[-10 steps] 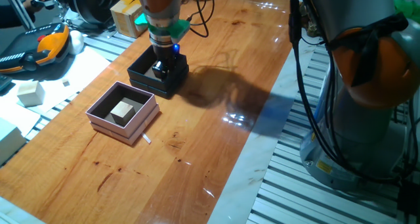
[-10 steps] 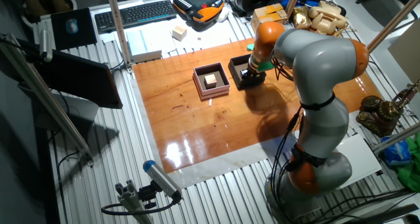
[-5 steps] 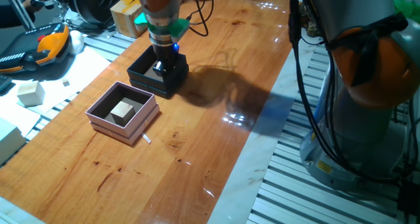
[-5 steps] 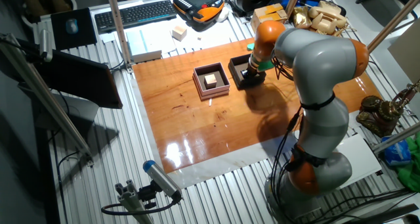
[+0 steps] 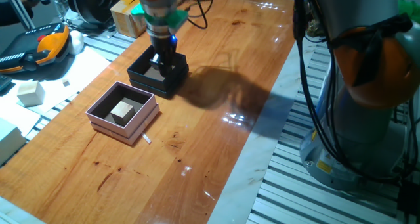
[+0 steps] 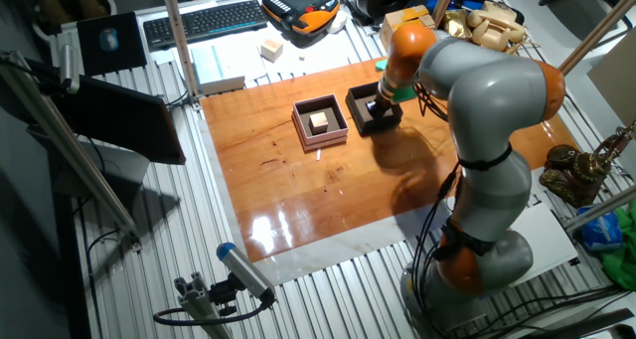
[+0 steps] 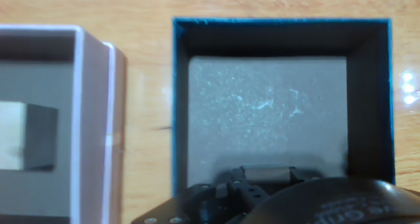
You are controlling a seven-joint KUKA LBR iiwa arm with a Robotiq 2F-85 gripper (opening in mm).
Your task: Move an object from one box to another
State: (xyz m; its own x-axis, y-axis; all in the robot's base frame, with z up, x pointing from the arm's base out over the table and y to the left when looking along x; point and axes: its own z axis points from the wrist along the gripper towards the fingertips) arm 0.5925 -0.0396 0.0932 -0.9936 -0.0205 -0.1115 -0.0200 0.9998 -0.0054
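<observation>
Above the black box (image 5: 156, 76), the jaws (image 5: 161, 60) have risen slightly.

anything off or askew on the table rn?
Nothing damaged or spilled. Black box and pink box sit flat and apart. One oddity: a small white scrap on the wood beside the pink box. The block is in the pink box.

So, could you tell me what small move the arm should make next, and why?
Probably raise the pincer straight up until it clears the black box wall. It hangs low over that box, whose floor looks bare in the hand view, and it most likely grips something. The pink box beside it already holds one pale block.
</observation>
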